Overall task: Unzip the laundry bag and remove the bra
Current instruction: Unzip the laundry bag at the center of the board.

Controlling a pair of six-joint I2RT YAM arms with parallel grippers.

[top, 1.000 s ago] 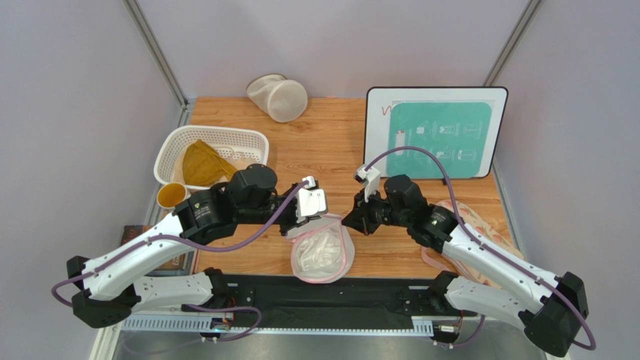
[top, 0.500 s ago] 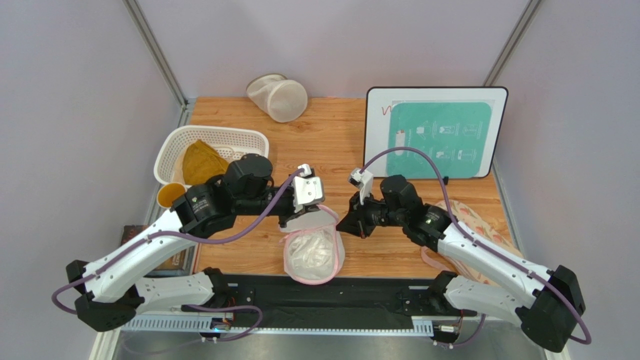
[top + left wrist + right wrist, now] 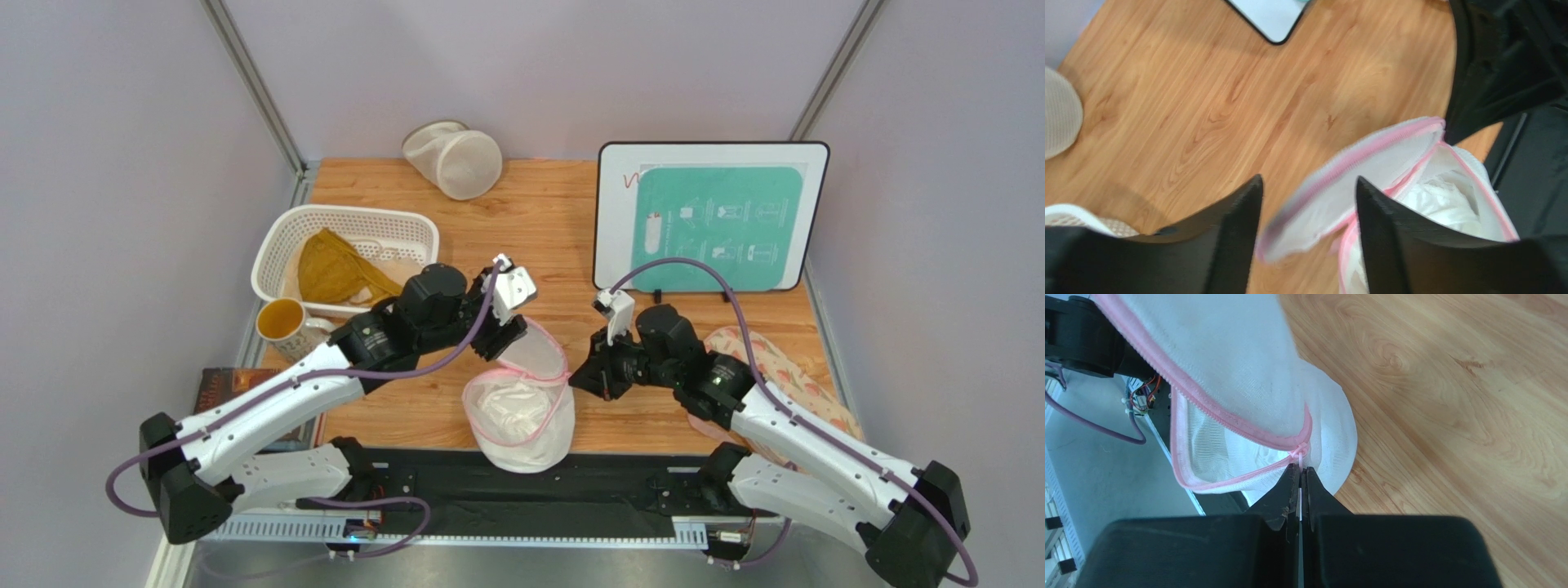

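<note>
Laundry bag (image 3: pixel 521 417) sits at the near edge of the counter (image 3: pixel 540 233), about 6 o'clock, with its lower part over the black rail (image 3: pixel 613 478). The zipper is run open. The pink-trimmed flap (image 3: pixel 1364 162) is lifted toward 12 o'clock, leaving the mouth gaping. Bra (image 3: pixel 1438 199) is inside the bag, crumpled white fabric showing through the opening.

Right jaws are closed tight on the zipper pull (image 3: pixel 1299 452) at the bag's 3 o'clock side, and the right arm (image 3: pixel 785 423) reaches in from 4 o'clock. Left jaws stand partly apart at the bag's 12 o'clock. The flap's pink lip lies in the gap and is not pinched. The left arm (image 3: pixel 307 380) comes in from 8 o'clock.

Outward from the bag:
- Pink patterned cloth (image 3: pixel 785 368) at 3 o'clock, under the right arm.
- White basket (image 3: pixel 411 227) at 10 o'clock, holding a mustard-yellow garment (image 3: pixel 329 263).
- Cup (image 3: pixel 282 321) just beside the basket's near corner.
- Cream mesh cylinder (image 3: pixel 456 159) at 12 o'clock on the far edge, lying on its side.
- Instruction board (image 3: pixel 711 214) at 1 o'clock, propped up.
</note>
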